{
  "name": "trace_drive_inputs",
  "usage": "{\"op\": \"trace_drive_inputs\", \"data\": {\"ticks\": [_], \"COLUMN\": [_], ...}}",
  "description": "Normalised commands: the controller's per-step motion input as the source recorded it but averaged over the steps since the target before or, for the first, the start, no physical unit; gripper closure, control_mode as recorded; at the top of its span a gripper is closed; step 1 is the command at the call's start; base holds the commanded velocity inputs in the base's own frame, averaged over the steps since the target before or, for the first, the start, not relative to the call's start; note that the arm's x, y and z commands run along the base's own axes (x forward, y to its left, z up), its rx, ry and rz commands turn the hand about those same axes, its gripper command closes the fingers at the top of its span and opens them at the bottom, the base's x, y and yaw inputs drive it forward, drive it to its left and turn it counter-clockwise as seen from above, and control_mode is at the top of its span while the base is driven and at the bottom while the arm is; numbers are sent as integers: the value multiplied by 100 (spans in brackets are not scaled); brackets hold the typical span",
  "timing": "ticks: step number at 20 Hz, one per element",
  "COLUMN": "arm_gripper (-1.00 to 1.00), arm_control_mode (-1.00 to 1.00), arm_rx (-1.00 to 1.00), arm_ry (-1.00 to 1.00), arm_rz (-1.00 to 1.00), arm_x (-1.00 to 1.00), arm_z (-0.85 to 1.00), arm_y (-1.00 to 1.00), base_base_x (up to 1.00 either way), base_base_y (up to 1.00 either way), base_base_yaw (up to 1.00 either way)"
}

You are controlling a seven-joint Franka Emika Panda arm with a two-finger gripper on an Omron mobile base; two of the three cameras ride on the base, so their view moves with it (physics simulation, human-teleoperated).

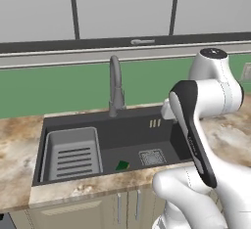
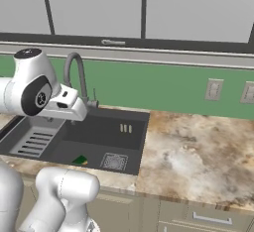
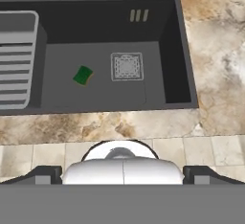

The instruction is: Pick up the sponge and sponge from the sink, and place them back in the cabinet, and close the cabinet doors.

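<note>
One sponge (image 3: 83, 75), dark green on top with a yellow edge, lies flat on the floor of the dark grey sink (image 3: 95, 27), between the ribbed rack insert (image 3: 16, 60) and the square drain (image 3: 127, 66). The base views show the same sponge (image 1: 122, 165) (image 2: 80, 160) near the sink's (image 1: 98, 120) front wall. My gripper (image 3: 123, 174) hangs high above the sink's front edge, well apart from the sponge, open with nothing between its fingers. From the right the hand (image 2: 78, 113) is over the basin (image 2: 109, 127). The cabinet and the cabinet doors are in view.
A tall grey gooseneck faucet (image 1: 115, 86) rises behind the basin. Marbled counter (image 2: 198, 146) stretches to the right of the sink, with a green wall and outlets (image 2: 214, 89) behind. Flat grey wall cabinets (image 1: 122, 3) hang above. Short beige doors (image 1: 122, 208) sit under the sink.
</note>
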Motion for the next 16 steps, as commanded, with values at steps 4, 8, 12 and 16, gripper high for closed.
{"op": "trace_drive_inputs", "data": {"ticks": [4,8,12,16], "arm_gripper": [-100,-100,-100,-100], "arm_control_mode": [-100,-100,-100,-100], "arm_rx": [0,0,0,0], "arm_ry": [0,0,0,0], "arm_rz": [0,0,0,0], "arm_x": [11,17,18,23], "arm_z": [-5,-9,-15,-23], "arm_y": [0,0,3,6], "base_base_x": [0,0,0,0], "base_base_y": [0,0,0,0], "base_base_yaw": [0,0,0,0]}}
